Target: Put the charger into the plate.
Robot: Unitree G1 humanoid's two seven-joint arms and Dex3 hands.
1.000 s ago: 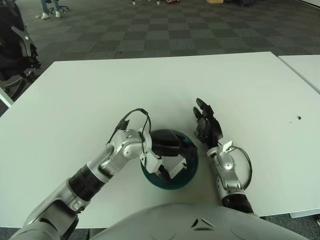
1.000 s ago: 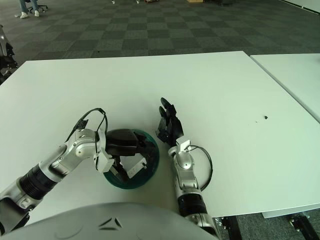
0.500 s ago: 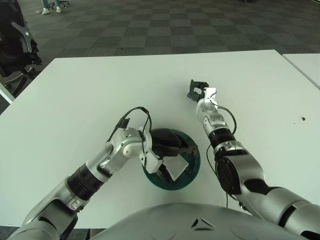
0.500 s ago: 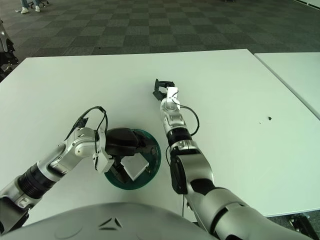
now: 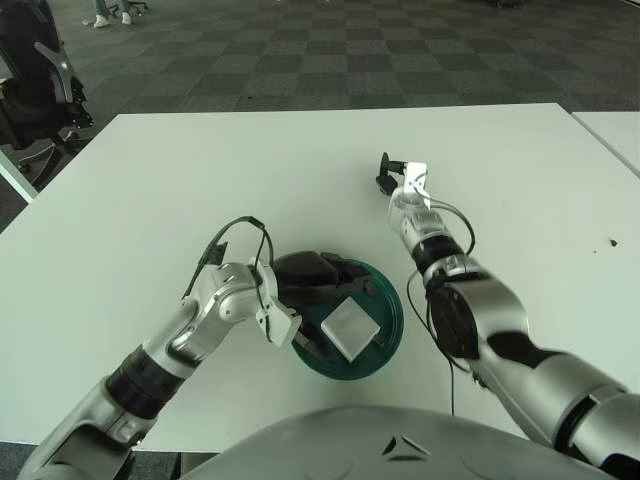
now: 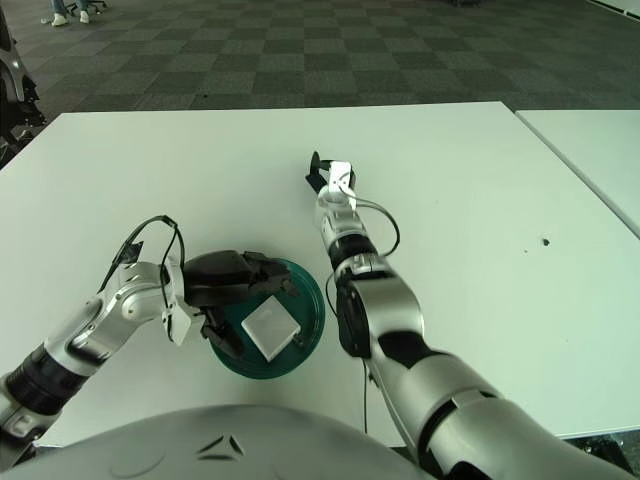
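Table (image 5: 150, 190): white, wide, filling most of the scene; a second white table (image 5: 612, 135) just beside it at the far right. Checkered floor (image 5: 330, 50) beyond.

Right arm (image 5: 470, 320): silver, stretched from the near right out toward the table's middle.

Left arm (image 5: 175, 345): silver with black cable loop at the wrist, reaching in from the near left.

Plate (image 5: 392, 300): dark green, round, at the near centre of the table.

Left hand (image 5: 310, 285): black, at the plate's left rim and over its left part; fingers (image 6: 262, 266) released, spread loosely, grasping nothing, just beside the charger.

Charger (image 5: 349, 326): white, square, lying flat inside the plate, right of the left hand.

Right hand (image 5: 390, 176): small and dark at the far end of the arm, well apart from the plate; its fingers are partly released.
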